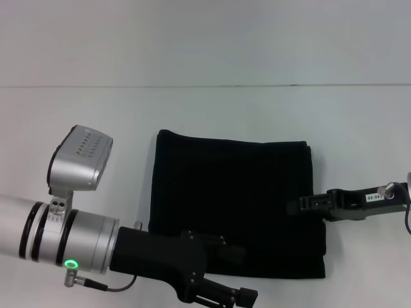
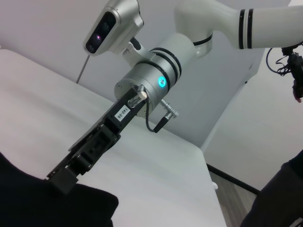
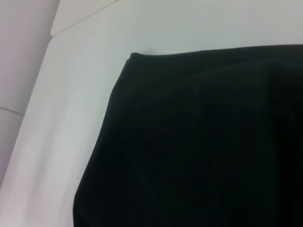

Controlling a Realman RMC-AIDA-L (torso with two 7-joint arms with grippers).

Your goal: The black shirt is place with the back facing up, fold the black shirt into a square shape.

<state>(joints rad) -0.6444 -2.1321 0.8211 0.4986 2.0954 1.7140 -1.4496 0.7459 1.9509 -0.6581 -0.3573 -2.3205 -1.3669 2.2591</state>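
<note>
so, from the head view i have the black shirt (image 1: 234,205) lying flat on the white counter (image 1: 205,115), already folded down to a near-square block in the middle of the work area, its edges fairly straight and one far corner showing clean in the right wrist view (image 3: 199,142). the right gripper (image 1: 297,206) reaches in from the right side and sits over the shirt's right edge, low on the cloth; in the left wrist view (image 2: 64,182) its tip meets the dark fabric, but i cannot tell whether its fingers are apart or clamped on the shirt. the left gripper (image 1: 221,296) is at the near edge of the shirt, low in the head view, and i cannot tell how its fingers stand either, since black lies on black there. my read is that the folding is nearly done, at the stage of a last fold or a tidy-up of the right and near edges. the next move, i judge, calls for either a joint lift of the right edge across or a clean release without dragging the layers out of square.
</note>
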